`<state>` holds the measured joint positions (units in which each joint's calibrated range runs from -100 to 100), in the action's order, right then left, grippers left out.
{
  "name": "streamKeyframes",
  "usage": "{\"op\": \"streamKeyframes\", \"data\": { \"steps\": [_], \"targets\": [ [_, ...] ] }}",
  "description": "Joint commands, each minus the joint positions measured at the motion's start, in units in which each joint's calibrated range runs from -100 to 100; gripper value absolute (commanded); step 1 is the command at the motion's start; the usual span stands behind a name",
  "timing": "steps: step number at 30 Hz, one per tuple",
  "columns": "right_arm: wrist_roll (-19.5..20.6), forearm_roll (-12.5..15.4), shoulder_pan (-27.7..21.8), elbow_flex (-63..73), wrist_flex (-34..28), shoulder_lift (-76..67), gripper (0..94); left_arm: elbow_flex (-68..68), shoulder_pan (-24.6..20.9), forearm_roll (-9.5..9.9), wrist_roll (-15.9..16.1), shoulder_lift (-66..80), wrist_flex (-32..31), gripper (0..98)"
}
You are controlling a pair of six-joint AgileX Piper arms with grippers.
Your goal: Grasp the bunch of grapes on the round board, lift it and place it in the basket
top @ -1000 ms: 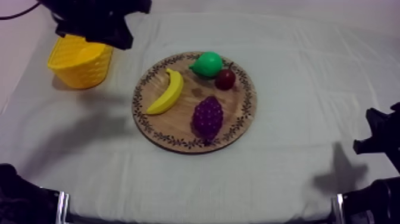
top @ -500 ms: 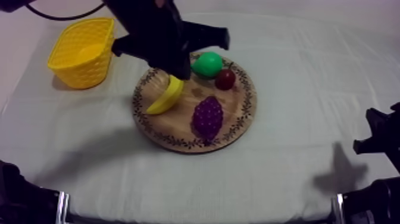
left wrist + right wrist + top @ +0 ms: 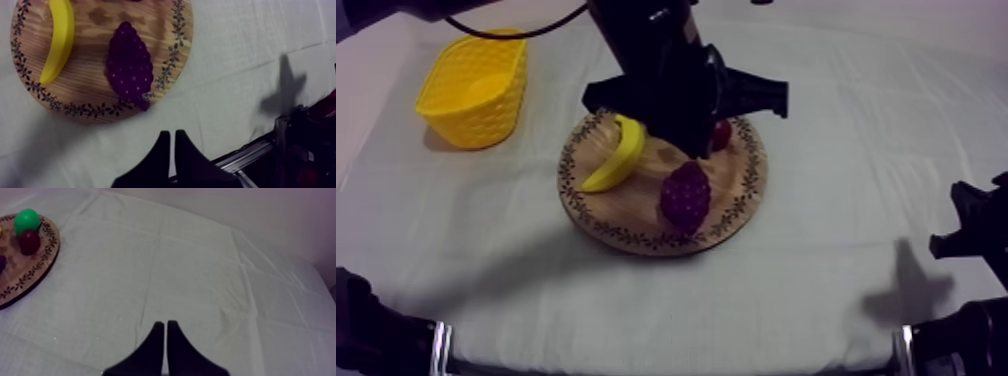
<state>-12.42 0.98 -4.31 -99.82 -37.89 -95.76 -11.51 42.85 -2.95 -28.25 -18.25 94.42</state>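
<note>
The bunch of grapes (image 3: 129, 65) lies flat on the wooden board (image 3: 90, 95), beside the banana (image 3: 58, 40) but apart from it, its narrow end pointing toward the patterned rim. It is a toy, so I judge it light and fairly stiff, a moulded lump, not loose berries. The knobbly surface should give the fingers some bite. The taper is the catch: a pinch near the tip would likely squeeze it out sideways. The best hold looks to be across the broad middle, one finger on each long flank, coming straight down.

The left claw (image 3: 172, 132) hangs well above the board, short of the grapes. Its two black fingers lie pressed together in a narrow wedge, holding and touching nothing. To take the bunch it would need to spread wider than the broad part (the banana side leaves room for a finger, by the look of it).

From above, the left arm (image 3: 676, 80) reaches over the far half of the board, with the yellow basket (image 3: 471, 85) well off to the left. The right claw (image 3: 165, 322) is likewise closed on nothing, low over bare cloth, far from the board.
</note>
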Motion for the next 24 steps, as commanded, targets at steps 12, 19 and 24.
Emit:
{"op": "streamKeyframes", "data": {
  "steps": [12,19,24],
  "targets": [
    [0.0,0.0,0.0,0.0,0.0,0.0,0.3,0.0,-0.1,-0.15,0.5,-3.0,-1.3,64.8],
    [0.0,0.0,0.0,0.0,0.0,0.0,0.3,0.4,-0.7,-0.24,0.6,-4.8,-2.1,86.8],
    [0.0,0.0,0.0,0.0,0.0,0.0,0.3,1.0,-1.5,-0.24,0.0,-6.4,-2.6,92.9]
  ]
}}
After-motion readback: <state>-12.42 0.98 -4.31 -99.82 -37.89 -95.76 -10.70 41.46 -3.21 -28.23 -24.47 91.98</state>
